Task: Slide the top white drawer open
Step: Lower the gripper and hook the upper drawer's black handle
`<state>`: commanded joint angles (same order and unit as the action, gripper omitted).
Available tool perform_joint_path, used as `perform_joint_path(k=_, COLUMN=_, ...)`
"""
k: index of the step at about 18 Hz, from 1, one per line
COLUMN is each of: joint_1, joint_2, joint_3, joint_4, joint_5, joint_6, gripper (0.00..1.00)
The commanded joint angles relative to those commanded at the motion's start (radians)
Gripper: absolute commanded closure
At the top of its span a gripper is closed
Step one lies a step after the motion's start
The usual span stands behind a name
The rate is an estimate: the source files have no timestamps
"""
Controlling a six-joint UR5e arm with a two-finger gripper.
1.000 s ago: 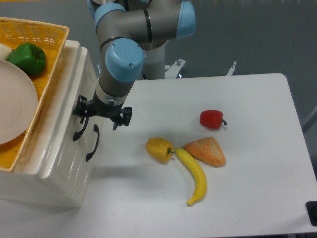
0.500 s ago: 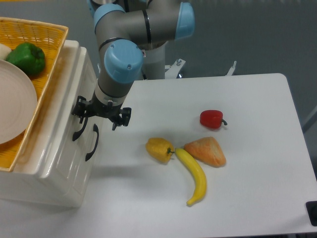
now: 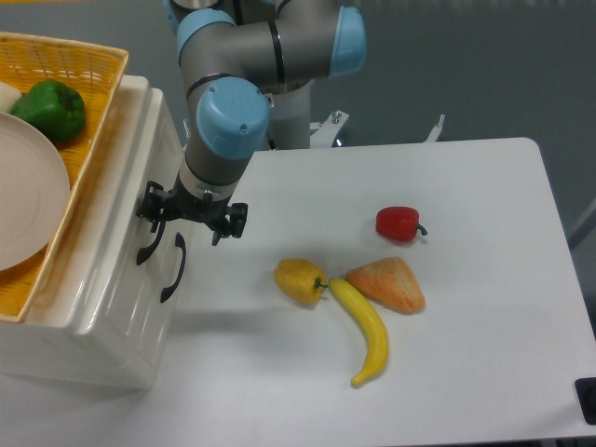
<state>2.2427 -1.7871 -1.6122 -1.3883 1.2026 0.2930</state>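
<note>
The white drawer unit stands at the left, its front facing right. The top white drawer (image 3: 119, 244) shows its front, with its curved black handle (image 3: 149, 244) close to the unit's upper edge. It looks closed, flush with the front of the second drawer, whose own black handle (image 3: 173, 268) sits just right of it. My gripper (image 3: 191, 216) hangs in front of the drawer face, open. Its left finger (image 3: 149, 205) is at the upper end of the top handle and its right finger (image 3: 233, 222) is over the table. Nothing is between the fingers.
A yellow wicker basket (image 3: 88, 168) sits on top of the unit, holding a green pepper (image 3: 51, 110) and a white plate (image 3: 28, 200). On the table lie a yellow pepper (image 3: 299, 280), a banana (image 3: 365, 331), an orange wedge (image 3: 388, 284) and a red pepper (image 3: 399, 223).
</note>
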Motion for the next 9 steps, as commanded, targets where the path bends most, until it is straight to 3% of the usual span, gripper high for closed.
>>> perform_joint_path(k=9, joint_1=-0.002, joint_2=0.000, joint_3=-0.003, joint_4=-0.014, joint_5=0.002, joint_6=0.003, gripper=0.00)
